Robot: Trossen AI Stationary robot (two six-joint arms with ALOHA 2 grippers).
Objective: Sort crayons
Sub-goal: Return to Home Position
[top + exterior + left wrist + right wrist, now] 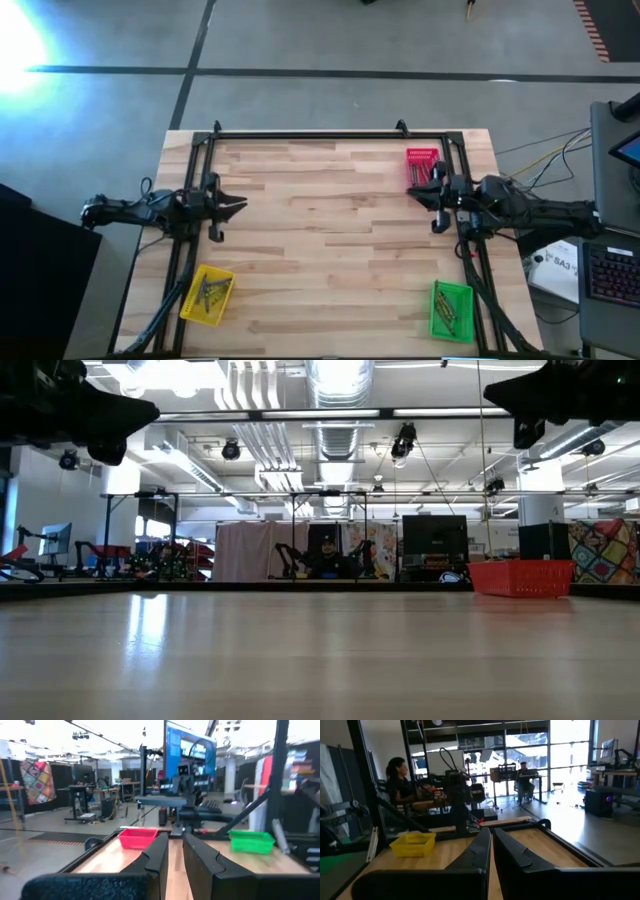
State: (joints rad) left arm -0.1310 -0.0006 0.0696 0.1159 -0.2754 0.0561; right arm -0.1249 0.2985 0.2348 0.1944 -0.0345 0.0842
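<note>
Both grippers — left point(240, 208), right point(412, 190) — hover closed and empty above the table point(330, 240), crayons point(210, 295) already in trays.

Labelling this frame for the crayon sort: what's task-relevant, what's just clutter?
Job:
- crayons in the yellow tray
- crayons in the green tray
- red tray, contents not visible
- left gripper, jaws shut, holding nothing
- right gripper, jaws shut, beside the red tray

Just around:
- keyboard off the table's right side
- black frame along the table's far edge
</note>
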